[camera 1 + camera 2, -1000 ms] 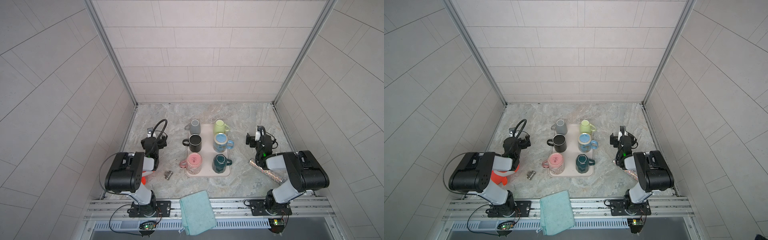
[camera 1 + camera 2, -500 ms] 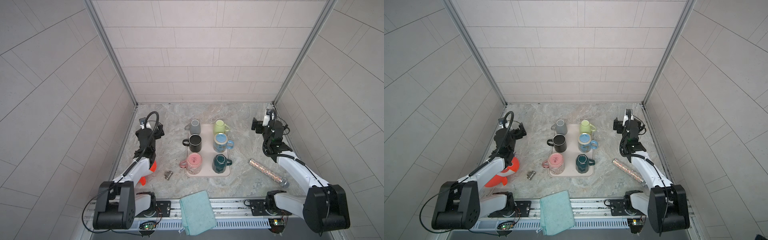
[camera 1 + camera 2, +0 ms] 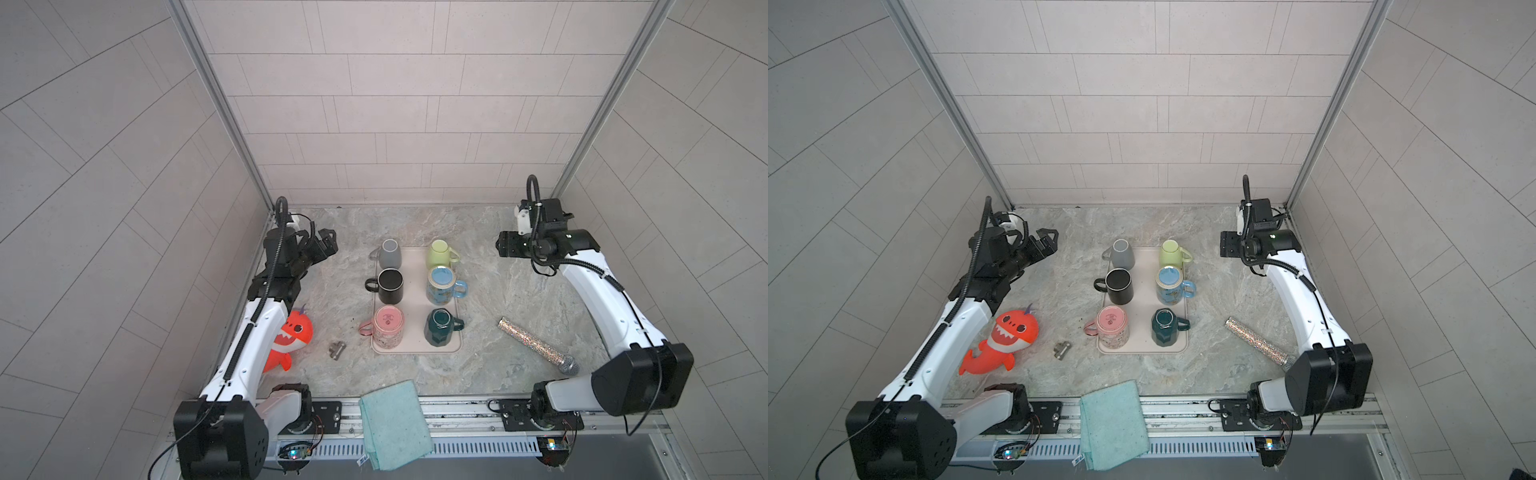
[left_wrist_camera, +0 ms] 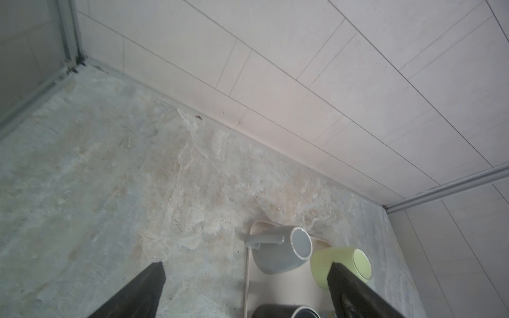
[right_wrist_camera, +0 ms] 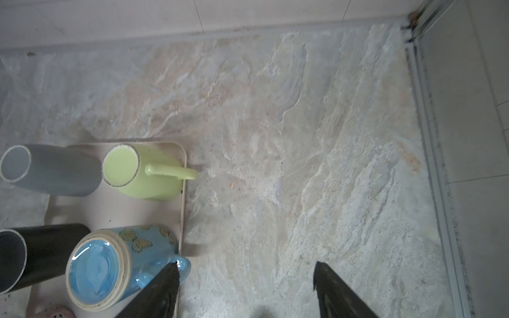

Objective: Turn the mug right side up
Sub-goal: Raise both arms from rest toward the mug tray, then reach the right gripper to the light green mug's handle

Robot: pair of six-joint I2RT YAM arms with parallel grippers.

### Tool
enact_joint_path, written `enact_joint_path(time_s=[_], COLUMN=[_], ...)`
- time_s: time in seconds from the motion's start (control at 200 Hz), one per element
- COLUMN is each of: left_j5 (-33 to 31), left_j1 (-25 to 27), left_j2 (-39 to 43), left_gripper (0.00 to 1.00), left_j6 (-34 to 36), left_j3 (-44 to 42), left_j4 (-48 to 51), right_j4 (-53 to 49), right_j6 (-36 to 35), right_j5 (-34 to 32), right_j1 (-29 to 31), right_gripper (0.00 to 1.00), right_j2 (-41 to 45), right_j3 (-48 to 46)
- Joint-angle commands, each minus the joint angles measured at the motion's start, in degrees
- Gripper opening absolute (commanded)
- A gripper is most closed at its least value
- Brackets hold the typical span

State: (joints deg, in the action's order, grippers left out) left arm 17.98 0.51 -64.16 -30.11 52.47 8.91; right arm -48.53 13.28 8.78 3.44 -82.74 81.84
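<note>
Six mugs stand on a beige tray (image 3: 415, 291) in both top views. The grey mug (image 3: 390, 253), the light green mug (image 3: 440, 253), the blue butterfly mug (image 3: 442, 284) and the pink mug (image 3: 387, 326) show their bases upward. The black mug (image 3: 390, 286) and the dark green mug (image 3: 438, 328) show their bases too. My left gripper (image 3: 326, 245) hangs open and empty left of the tray's far end. My right gripper (image 3: 505, 249) hangs open and empty to its right. From the right wrist, one fingertip (image 5: 172, 271) overlaps the blue mug's handle (image 5: 183, 265) in the picture.
An orange shark toy (image 3: 291, 336) and a small metal piece (image 3: 336, 350) lie left of the tray. A glittery microphone (image 3: 536, 345) lies to its right. A teal cloth (image 3: 395, 424) hangs over the front rail. Tiled walls close in the back and both sides.
Both arms have unfolded from their low pose near the front and reached up and back, ending beside the tray's far end. The right jaws have narrowed a little.
</note>
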Motion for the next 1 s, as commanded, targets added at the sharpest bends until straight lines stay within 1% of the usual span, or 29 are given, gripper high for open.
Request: enact_joint_path(time_s=[0.0, 0.04, 0.09, 0.135, 0.27, 0.395, 0.455, 0.5, 0.666, 0.781, 0.846, 0.996], left_j5=[8.22, 8.61, 8.57, 8.44, 7.95, 7.80, 7.69, 7.60, 7.27, 6.83, 6.51, 6.58], left_j1=[0.34, 0.35, 0.30, 0.36, 0.31, 0.37, 0.29, 0.26, 0.32, 0.32, 0.28, 0.27], left_j2=[1.71, 2.23, 2.93, 3.61, 4.89, 5.36, 5.71, 5.81, 6.21, 6.20, 6.00, 5.60], left_gripper=[0.98, 0.98, 0.98, 0.98, 0.98, 0.98, 0.98, 0.98, 0.98, 0.98, 0.98, 0.98], left_j6=[-3.09, -3.07, -2.94, -2.87, -3.02, -3.11, -3.31, -3.87, -6.09, -6.27, -6.45, -7.86], left_j3=[0.93, 0.73, 0.69, 0.49, -0.51, -0.71, -0.76, -0.79, -1.65, -1.54, -1.16, -1.48], left_j4=[5.69, 6.46, 7.62, 8.34, 8.58, 8.93, 8.94, 8.93, 7.64, 7.53, 7.84, 7.38], right_j4=[-10.44, -9.40, -8.23, -8.07, -7.89, -9.05, -9.63, -9.61, -5.62, -0.64, 2.65, 20.81], right_j6=[2.74, 4.20, 6.82, 9.51, 17.07, 22.29, 24.65, 26.69, 35.36, 42.08, 47.22, 62.13], right_j5=[7.09, 9.91, 13.01, 14.33, 17.85, 24.13, 26.24, 27.04, 28.84, 29.79, 29.75, 33.35], right_j1=[0.16, 0.16, 0.16, 0.16, 0.00, -0.56, -0.65, -0.55, -0.59, -0.58, -0.62, -0.56], right_gripper=[0.77, 0.77, 0.72, 0.65, 0.57, 0.56, 0.54, 0.52, 0.52, 0.53, 0.53, 0.60], right_j2=[-3.17, -4.29, -5.87, -7.78, -13.81, -20.83, -23.94, -25.84, -29.69, -30.27, -29.82, -28.45], right_j3=[3.37, 3.50, 3.98, 5.25, 9.35, 14.21, 16.44, 17.48, 18.16, 16.00, 13.24, 2.25])
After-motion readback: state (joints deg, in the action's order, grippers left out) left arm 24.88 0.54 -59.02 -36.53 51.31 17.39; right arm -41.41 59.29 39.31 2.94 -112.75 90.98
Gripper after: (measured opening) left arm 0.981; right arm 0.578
